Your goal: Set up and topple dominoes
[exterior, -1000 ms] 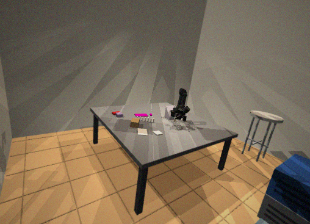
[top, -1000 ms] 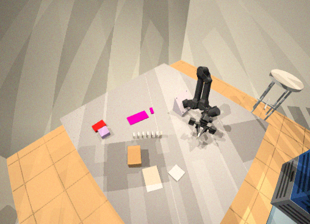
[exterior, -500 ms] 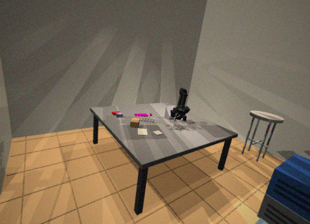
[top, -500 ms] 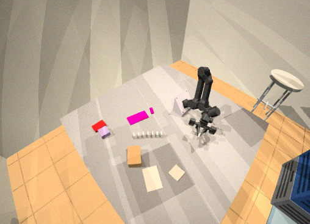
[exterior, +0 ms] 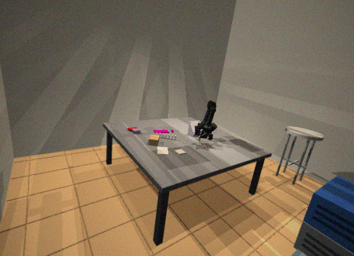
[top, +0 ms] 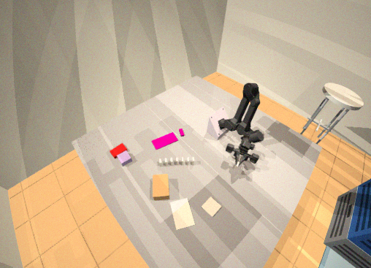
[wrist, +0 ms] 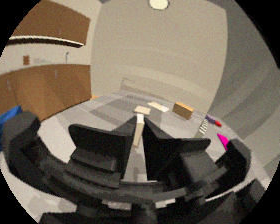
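Observation:
Several small cream dominoes point(top: 177, 161) point(exterior: 168, 137) point(wrist: 203, 126) stand upright in a straight, evenly spaced row on the table. My gripper point(top: 239, 160) point(exterior: 200, 138) point(wrist: 139, 119) is shut on a cream domino point(top: 237, 163) point(wrist: 139, 134), which shows pale between the fingertips in the wrist view. The gripper is to the right of the row in the top and exterior views, well apart from it and above the table. The held domino's lower end and its exact height are hard to make out.
An orange block point(top: 161, 186) point(exterior: 154, 140) and two cream flat pieces point(top: 182, 214) point(top: 211, 207) lie on the row's near side. Magenta pieces point(top: 165, 141) point(top: 181, 132) lie behind it. Red point(top: 118, 150) and lilac point(top: 124, 158) blocks are at left. A pale wedge point(top: 216, 125) stands near the arm.

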